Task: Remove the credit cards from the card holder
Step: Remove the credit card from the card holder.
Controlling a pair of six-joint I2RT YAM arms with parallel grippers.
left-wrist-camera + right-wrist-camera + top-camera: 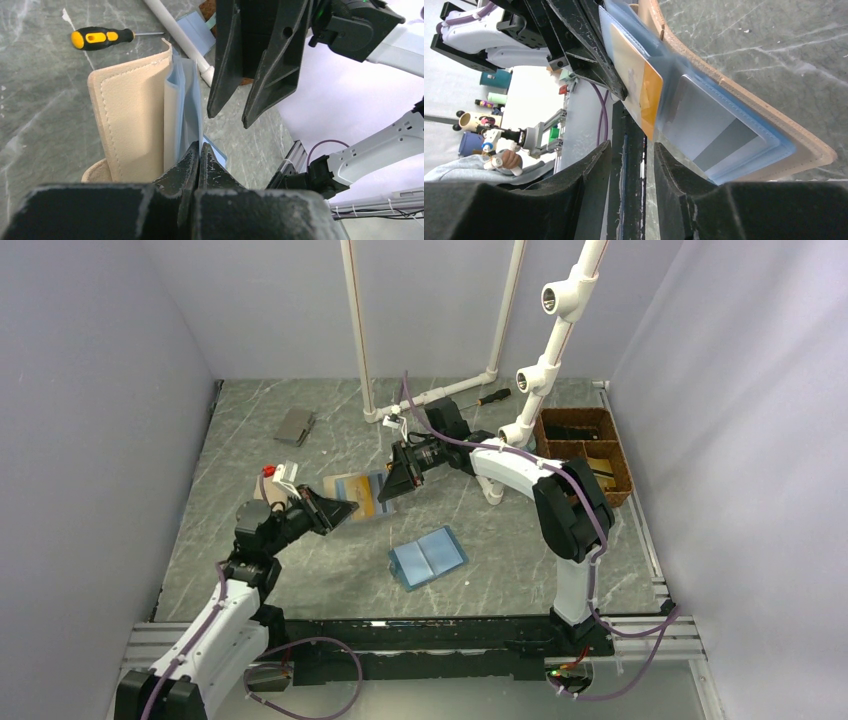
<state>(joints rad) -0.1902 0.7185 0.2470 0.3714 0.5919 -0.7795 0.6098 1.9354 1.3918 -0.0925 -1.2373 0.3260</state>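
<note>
Top external view: the left arm reaches forward, its left gripper (349, 509) clenched on the open card holder (362, 490) near mid-table (300, 570). The right arm folds back toward it, the right gripper (386, 491) with jaws parted just beside a protruding orange card (647, 95).

Bright, even, diffuse light leaves only soft shadows on the table (300, 570); wrist views wash out white behind.
</note>
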